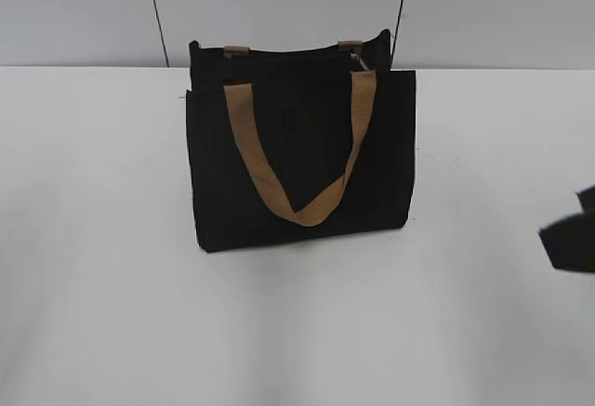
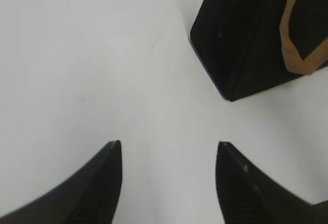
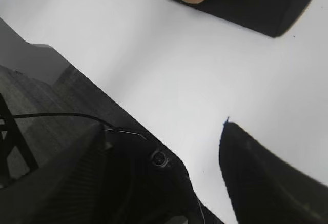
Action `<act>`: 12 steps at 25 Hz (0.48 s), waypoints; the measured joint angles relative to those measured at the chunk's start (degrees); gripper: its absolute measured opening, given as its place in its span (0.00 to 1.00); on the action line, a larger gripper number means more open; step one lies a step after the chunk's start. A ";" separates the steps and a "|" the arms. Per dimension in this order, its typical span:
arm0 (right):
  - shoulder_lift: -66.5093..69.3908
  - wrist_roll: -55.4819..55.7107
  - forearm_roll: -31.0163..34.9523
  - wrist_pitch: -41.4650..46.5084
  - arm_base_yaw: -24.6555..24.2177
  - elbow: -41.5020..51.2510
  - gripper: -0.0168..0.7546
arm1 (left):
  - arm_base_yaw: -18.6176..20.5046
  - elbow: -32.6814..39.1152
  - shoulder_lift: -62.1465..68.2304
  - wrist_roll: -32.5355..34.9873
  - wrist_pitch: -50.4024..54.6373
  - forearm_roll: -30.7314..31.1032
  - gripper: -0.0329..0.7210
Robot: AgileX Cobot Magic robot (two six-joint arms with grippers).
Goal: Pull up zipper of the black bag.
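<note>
The black bag stands upright at the middle of the white table, its tan handle hanging down its front. Its top edge is dark; I can make out the small silver zipper pull near the handle's right end. In the left wrist view the bag is at the upper right, and my left gripper is open and empty over bare table, well short of it. In the right wrist view the bag lies at the top. My right gripper is open and empty at the table's edge; it shows at the exterior view's right edge.
A grey wall with two dark vertical seams rises behind the table. The right wrist view shows the table's edge running diagonally, with dark floor and a cable beyond it.
</note>
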 joint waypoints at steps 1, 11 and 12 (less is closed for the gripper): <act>-3.77 1.33 -1.04 0.00 0.00 1.85 0.70 | 0.00 0.40 -2.22 0.87 1.28 -0.43 0.62; -37.93 21.37 -17.29 3.54 0.00 13.41 0.70 | 0.00 7.96 -20.80 5.24 11.13 -6.60 0.62; -40.70 22.68 -18.99 3.86 0.00 14.37 0.70 | -0.05 8.46 -22.36 5.75 11.26 -7.50 0.62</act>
